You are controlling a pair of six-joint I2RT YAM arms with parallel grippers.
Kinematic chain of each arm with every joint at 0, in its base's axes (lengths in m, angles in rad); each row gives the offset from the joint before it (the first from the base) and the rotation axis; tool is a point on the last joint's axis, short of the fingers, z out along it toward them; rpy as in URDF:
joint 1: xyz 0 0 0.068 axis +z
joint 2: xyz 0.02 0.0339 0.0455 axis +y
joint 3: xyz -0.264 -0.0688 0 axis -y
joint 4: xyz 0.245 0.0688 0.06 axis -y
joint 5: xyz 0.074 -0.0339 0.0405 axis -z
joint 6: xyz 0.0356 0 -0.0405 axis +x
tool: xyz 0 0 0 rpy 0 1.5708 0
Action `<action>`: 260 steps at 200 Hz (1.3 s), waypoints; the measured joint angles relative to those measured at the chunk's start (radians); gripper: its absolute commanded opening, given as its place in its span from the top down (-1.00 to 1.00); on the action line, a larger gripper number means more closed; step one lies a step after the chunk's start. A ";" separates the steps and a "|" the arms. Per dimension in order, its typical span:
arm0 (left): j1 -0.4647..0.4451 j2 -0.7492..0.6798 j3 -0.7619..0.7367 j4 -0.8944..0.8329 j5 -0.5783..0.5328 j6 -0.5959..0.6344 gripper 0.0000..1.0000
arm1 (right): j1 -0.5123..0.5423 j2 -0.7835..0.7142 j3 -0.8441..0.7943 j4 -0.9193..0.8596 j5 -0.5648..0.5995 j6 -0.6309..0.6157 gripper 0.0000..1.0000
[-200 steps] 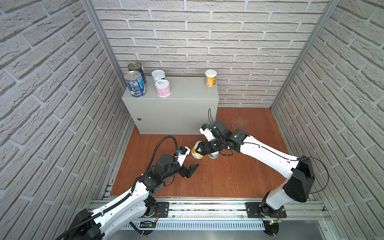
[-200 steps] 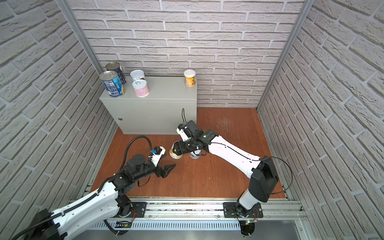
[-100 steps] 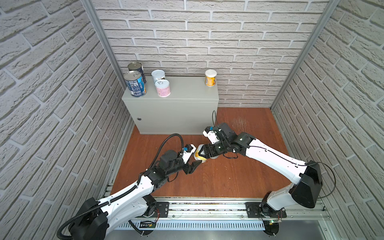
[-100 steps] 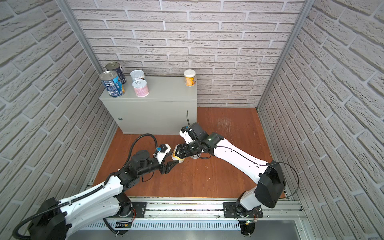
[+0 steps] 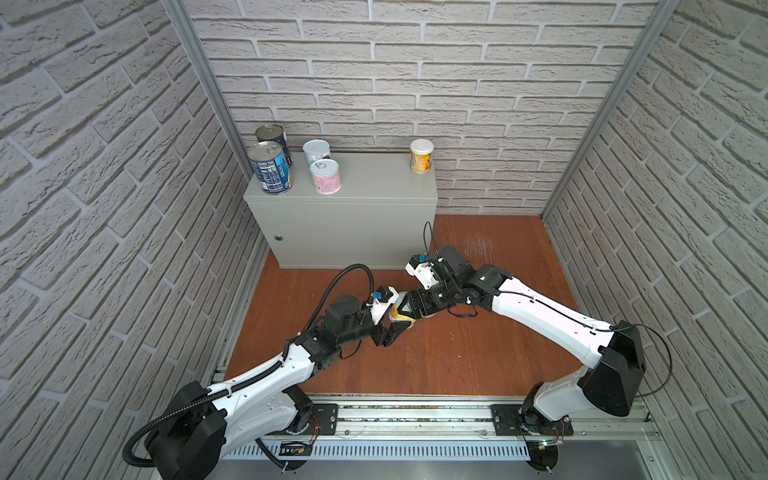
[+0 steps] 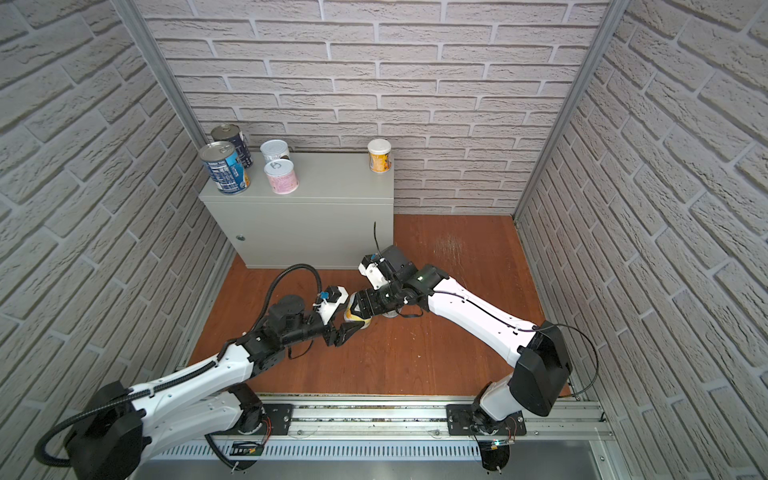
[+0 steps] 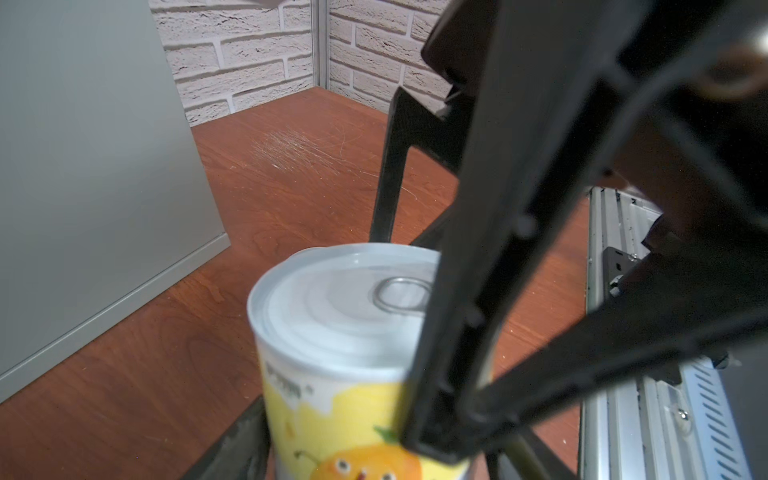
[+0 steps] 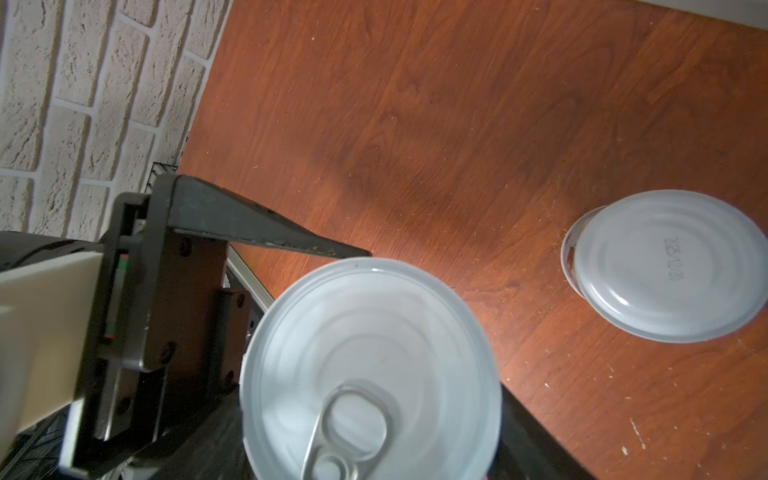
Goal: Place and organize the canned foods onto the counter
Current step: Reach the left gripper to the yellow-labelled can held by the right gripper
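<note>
A short yellow-labelled can with a white pull-tab lid hangs just above the wooden floor. My right gripper is shut on it from the right. My left gripper meets it from the left, jaws still open around the can's sides. One more can stands on the floor beside it, its date-stamped end up. On the grey counter stand two blue cans, a white can, a pink can and a yellow can.
The counter's front face rises close behind the held can. Brick walls enclose the floor on three sides. A metal rail runs along the front edge. A scratched patch marks the floor at the back right.
My left gripper, open and short of the can a second ago, has moved up to it, still open. The right gripper has kept its hold and shifted slightly forward.
</note>
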 measured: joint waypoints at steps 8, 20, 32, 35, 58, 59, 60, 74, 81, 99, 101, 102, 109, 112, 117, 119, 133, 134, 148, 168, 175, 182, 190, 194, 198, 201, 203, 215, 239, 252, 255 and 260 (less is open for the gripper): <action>0.000 0.009 0.003 0.004 0.003 0.000 -0.58 | 0.000 0.000 -0.001 0.001 -0.003 -0.001 0.49; 0.000 0.023 0.011 0.007 0.010 0.000 -0.58 | 0.000 0.000 -0.004 0.005 -0.012 -0.001 0.50; 0.000 0.034 0.013 0.015 0.013 0.000 -0.58 | 0.000 0.000 -0.005 0.007 -0.014 -0.001 0.50; 0.000 0.037 0.014 0.017 0.015 0.000 -0.58 | 0.000 0.000 -0.006 0.007 -0.015 -0.001 0.50; 0.000 0.056 0.020 0.024 0.025 0.000 -0.58 | 0.000 0.000 -0.010 0.008 -0.018 -0.003 0.51; 0.000 0.057 0.020 0.024 0.025 0.000 -0.58 | 0.000 0.000 -0.011 0.008 -0.018 -0.004 0.51; 0.000 0.058 0.021 0.024 0.026 0.000 -0.58 | 0.000 0.000 -0.011 0.008 -0.018 -0.004 0.51; -0.002 0.076 0.032 0.025 0.031 0.001 -0.59 | 0.000 0.000 -0.012 0.008 -0.018 -0.005 0.52; -0.002 0.084 0.037 0.028 0.032 0.001 -0.60 | 0.000 0.000 -0.012 0.008 -0.018 -0.005 0.52; -0.005 0.108 0.050 0.045 0.034 0.001 -0.64 | 0.002 0.000 -0.012 0.023 -0.048 -0.005 0.53; -0.005 0.110 0.051 0.048 0.034 0.001 -0.64 | 0.003 0.000 -0.012 0.026 -0.053 -0.005 0.53; -0.005 0.111 0.051 0.051 0.034 0.001 -0.64 | 0.004 0.000 -0.012 0.029 -0.056 -0.005 0.53; -0.005 0.118 0.055 0.056 0.036 0.001 -0.64 | 0.010 0.000 -0.012 0.038 -0.064 -0.007 0.53; -0.005 0.119 0.055 0.058 0.037 0.000 -0.63 | 0.012 0.000 -0.012 0.041 -0.064 -0.008 0.53; -0.005 0.121 0.056 0.058 0.037 0.000 -0.59 | 0.013 0.000 -0.012 0.040 -0.063 -0.009 0.53; -0.005 0.122 0.056 0.058 0.038 0.000 -0.57 | 0.012 0.000 -0.012 0.041 -0.063 -0.010 0.54; -0.005 0.127 0.057 0.065 0.038 -0.001 -0.46 | 0.011 0.001 -0.013 0.042 -0.061 -0.015 0.54; -0.005 0.127 0.057 0.065 0.039 -0.001 -0.46 | 0.011 0.001 -0.013 0.042 -0.061 -0.015 0.54; -0.005 0.129 0.057 0.065 0.037 0.002 -0.45 | 0.010 0.001 -0.014 0.044 -0.059 -0.021 0.54; -0.005 0.127 0.056 0.066 0.035 0.002 -0.44 | 0.010 0.001 -0.014 0.045 -0.059 -0.023 0.56; -0.005 0.127 0.056 0.066 0.034 0.002 -0.43 | 0.010 0.001 -0.015 0.046 -0.058 -0.023 0.56; -0.005 0.124 0.056 0.065 0.030 0.002 -0.41 | 0.010 0.001 -0.015 0.047 -0.059 -0.024 0.55; -0.005 0.119 0.055 0.064 0.023 0.002 -0.40 | 0.011 0.001 -0.015 0.051 -0.059 -0.026 0.56; -0.005 0.115 0.054 0.063 0.019 0.003 -0.39 | 0.011 0.001 -0.015 0.053 -0.059 -0.026 0.56; -0.005 0.112 0.053 0.063 0.016 0.003 -0.39 | 0.011 0.001 -0.015 0.057 -0.060 -0.027 0.56; -0.005 0.109 0.051 0.064 0.013 0.003 -0.39 | 0.011 0.001 -0.015 0.059 -0.060 -0.027 0.56; -0.005 0.108 0.050 0.064 0.011 0.004 -0.39 | 0.011 0.001 -0.015 0.060 -0.060 -0.027 0.56; -0.005 0.096 0.045 0.065 -0.001 0.004 -0.39 | 0.013 0.001 -0.015 0.068 -0.060 -0.031 0.56; -0.005 0.074 0.032 0.064 -0.018 0.003 -0.38 | 0.020 0.001 -0.015 0.076 -0.060 -0.037 0.56; -0.005 0.065 0.028 0.064 -0.028 0.002 -0.38 | 0.021 0.001 -0.015 0.079 -0.061 -0.040 0.56; -0.005 0.064 0.027 0.064 -0.030 0.002 -0.38 | 0.021 0.001 -0.015 0.080 -0.061 -0.040 0.56; -0.005 0.061 0.026 0.064 -0.035 0.000 -0.38 | 0.021 0.001 -0.015 0.083 -0.061 -0.041 0.57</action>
